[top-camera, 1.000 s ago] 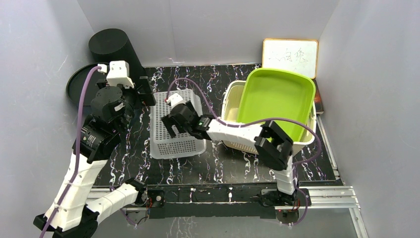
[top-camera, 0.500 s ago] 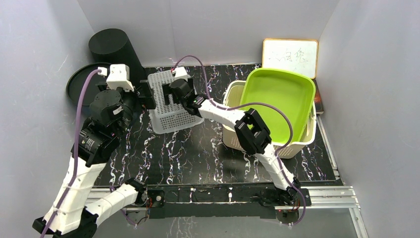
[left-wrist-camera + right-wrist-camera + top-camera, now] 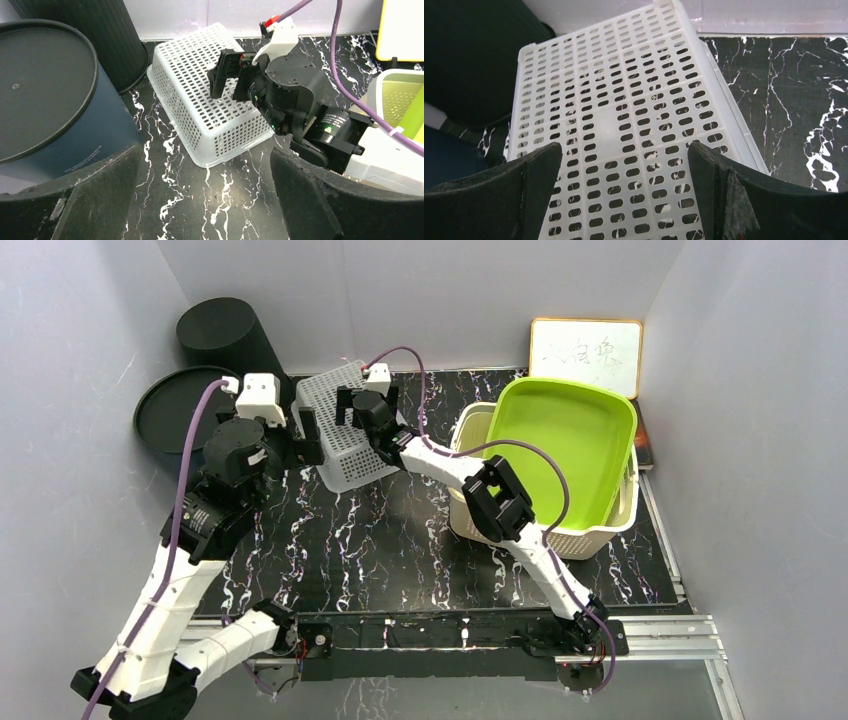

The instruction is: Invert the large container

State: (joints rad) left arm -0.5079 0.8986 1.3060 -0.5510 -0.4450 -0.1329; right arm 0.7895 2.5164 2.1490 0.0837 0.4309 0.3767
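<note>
The right fingers [image 3: 489,200] are spread wide with nothing gripped. In the right wrist view they frame the slotted base of the white perforated basket [image 3: 624,130] directly below them. From the left wrist view they [image 3: 222,75] sit over the far half of that base, though contact cannot be made out. The left fingers [image 3: 75,200] are also spread wide and empty. They stand off the basket's near-left side and are aimed at it across a stretch of bare desk [image 3: 200,210]. The basket [image 3: 345,435] lies bottom up, its wider rim down on the black marbled desk [image 3: 380,550]. It is in the rear left part of the desk, near the back wall. Just beside its left end stands a tall black cylindrical bin [image 3: 225,335], and a second large, dark round bin stands in front of that bin on the left. To the right of the basket and apart from it sits a cream slotted basket [image 3: 600,532]. A lime-green tray [image 3: 560,435] is propped in it at a tilt. Behind that, a small whiteboard [image 3: 585,355] leans against the back wall.
</note>
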